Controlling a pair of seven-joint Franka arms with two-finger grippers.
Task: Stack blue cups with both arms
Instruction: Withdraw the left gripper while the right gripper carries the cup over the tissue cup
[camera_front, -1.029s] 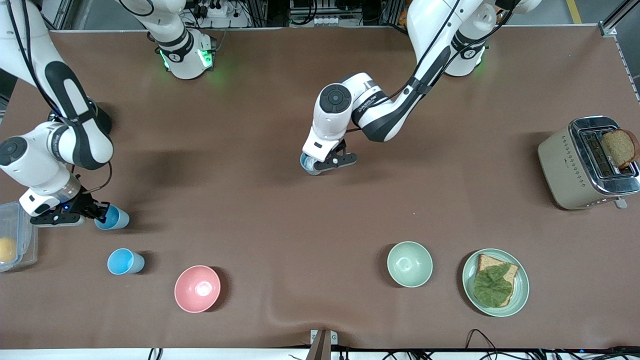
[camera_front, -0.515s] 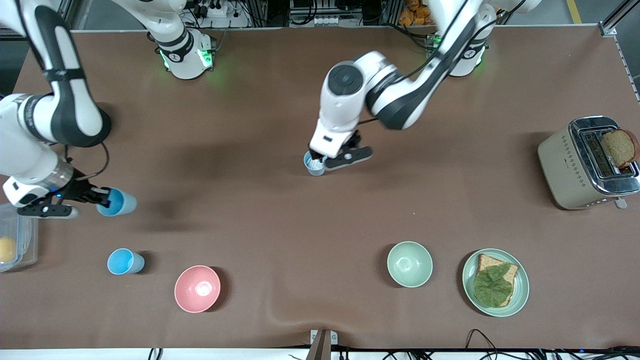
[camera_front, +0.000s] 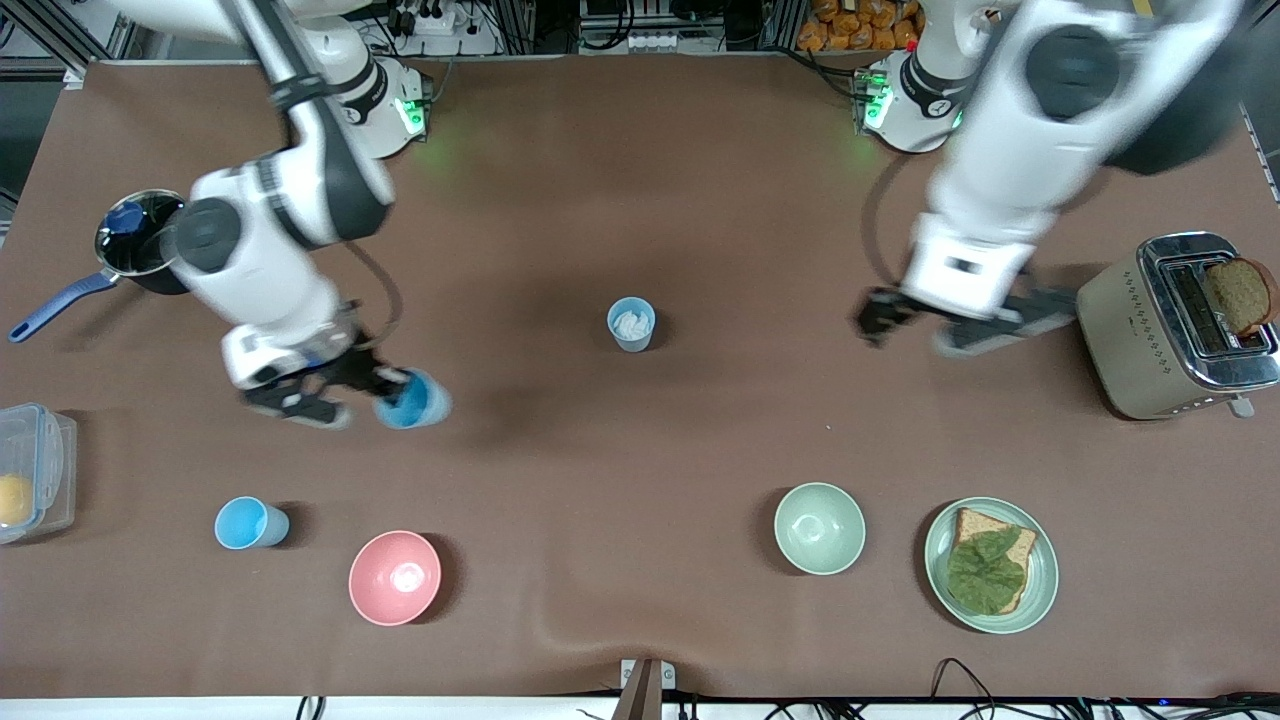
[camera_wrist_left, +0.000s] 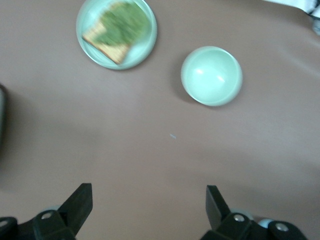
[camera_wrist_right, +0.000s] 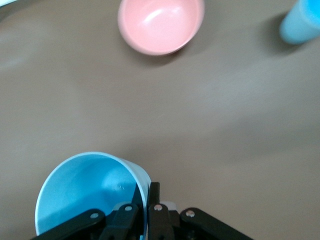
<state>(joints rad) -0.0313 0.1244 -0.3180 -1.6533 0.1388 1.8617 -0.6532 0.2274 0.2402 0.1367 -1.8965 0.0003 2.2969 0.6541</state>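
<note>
My right gripper (camera_front: 385, 392) is shut on the rim of a bright sky-blue cup (camera_front: 414, 400) and holds it tilted in the air over the table, between the right arm's end and the middle. In the right wrist view the cup (camera_wrist_right: 90, 195) has its wall pinched between my fingertips (camera_wrist_right: 148, 200). A paler grey-blue cup (camera_front: 631, 324) stands upright at the table's middle with something white inside. A second sky-blue cup (camera_front: 250, 523) stands beside the pink bowl (camera_front: 394, 577). My left gripper (camera_front: 950, 325) is open and empty, up in the air beside the toaster; it also shows in the left wrist view (camera_wrist_left: 148, 205).
A toaster (camera_front: 1150, 330) with bread stands at the left arm's end. A pale green bowl (camera_front: 819, 528) and a plate (camera_front: 1040, 590) with bread and lettuce lie near the front camera. A pot (camera_front: 140, 245) and a plastic box (camera_front: 40, 440) are at the right arm's end.
My left gripper let go of the grey-blue cup at the middle and swung up and away toward the toaster. My right gripper carried its sky-blue cup toward the middle.
</note>
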